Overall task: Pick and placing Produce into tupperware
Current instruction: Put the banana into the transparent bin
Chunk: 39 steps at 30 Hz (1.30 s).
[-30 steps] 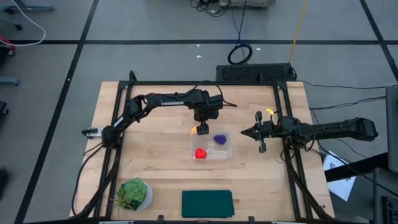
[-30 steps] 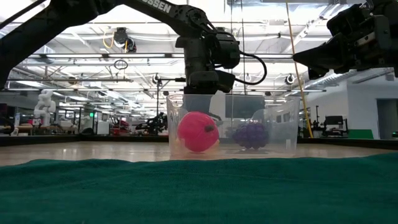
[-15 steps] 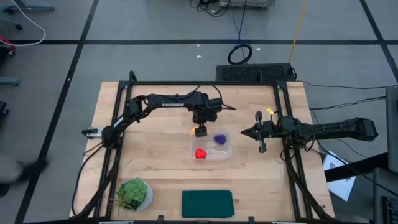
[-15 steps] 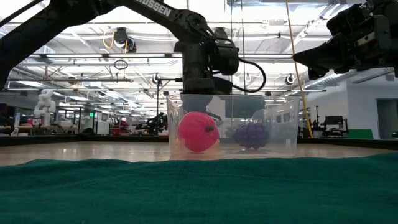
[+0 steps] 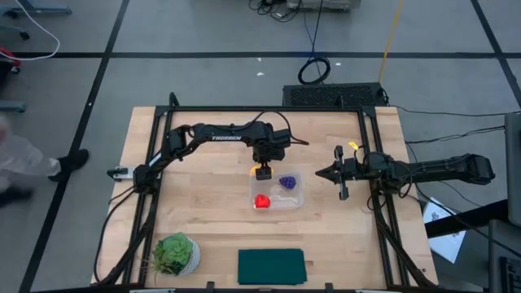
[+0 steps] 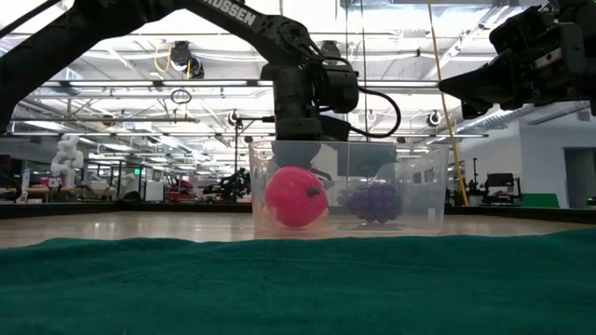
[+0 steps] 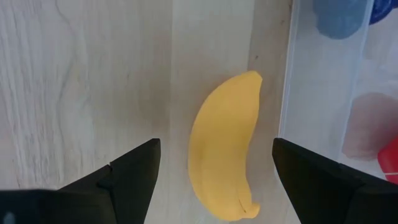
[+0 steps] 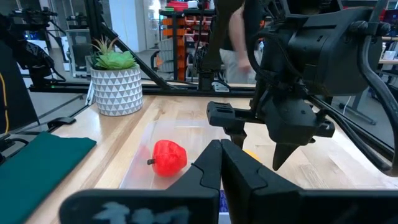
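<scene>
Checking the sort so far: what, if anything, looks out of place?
Only the banana: it lies on the table just outside the tupperware wall, while the red fruit and grapes are inside. The open left end effector hovers over it.

Banana (image 7: pixel 227 146) yellow, on pale wood-grain table (image 7: pixel 81 81). Round fruit (image 5: pixel 261 201) red, pinkish-red in low view. Grape cluster (image 5: pixel 287 182) purple. Tupperware (image 6: pixel 419 191) clear, see-thru. Cloth (image 5: pixel 271 266) dk green. Plant (image 8: pixel 113 60) green; pot (image 8: pixel 116 90) white w/ grey triangle pattern. Both arms black.
</scene>
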Tool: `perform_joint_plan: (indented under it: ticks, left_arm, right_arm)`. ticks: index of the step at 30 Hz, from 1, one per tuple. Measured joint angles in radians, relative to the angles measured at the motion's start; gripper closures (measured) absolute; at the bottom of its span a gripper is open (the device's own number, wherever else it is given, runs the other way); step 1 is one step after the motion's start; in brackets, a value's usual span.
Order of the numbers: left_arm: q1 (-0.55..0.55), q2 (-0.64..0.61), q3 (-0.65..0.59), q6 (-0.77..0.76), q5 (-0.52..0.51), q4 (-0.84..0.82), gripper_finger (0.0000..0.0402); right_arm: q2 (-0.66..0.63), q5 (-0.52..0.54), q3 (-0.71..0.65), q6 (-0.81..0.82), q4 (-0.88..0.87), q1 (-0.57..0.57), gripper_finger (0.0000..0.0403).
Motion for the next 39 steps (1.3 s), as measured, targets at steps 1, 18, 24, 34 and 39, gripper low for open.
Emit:
perform_joint_plan:
  ticks: [1, 18, 24, 34, 39]
  left_arm:
    - [0.0, 0.0, 0.0, 0.0, 0.0, 0.0, 0.0089]
    - [0.0, 0.0, 0.0, 0.035, -0.006, 0.005, 0.0089]
    - [-0.001, 0.0, 0.0, 0.036, -0.017, 0.005, 0.0089]
    - [-0.008, 0.0, 0.0, 0.047, -0.067, 0.035, 0.009]
    - [-0.008, 0.001, 0.0, 0.047, -0.068, 0.035, 0.009]
  right_arm:
    - [0.0, 0.0, 0.0, 0.0, 0.0, 0.0, 0.0403]
    - [0.0, 0.0, 0.0, 0.0, 0.0, 0.0, 0.0403]
    - [0.0, 0.0, 0.0, 0.0, 0.0, 0.0, 0.0403]
    - [0.0, 0.0, 0.0, 0.0, 0.0, 0.0, 0.0403]
    - [0.0, 0.0, 0.0, 0.0, 0.0, 0.0, 0.0403]
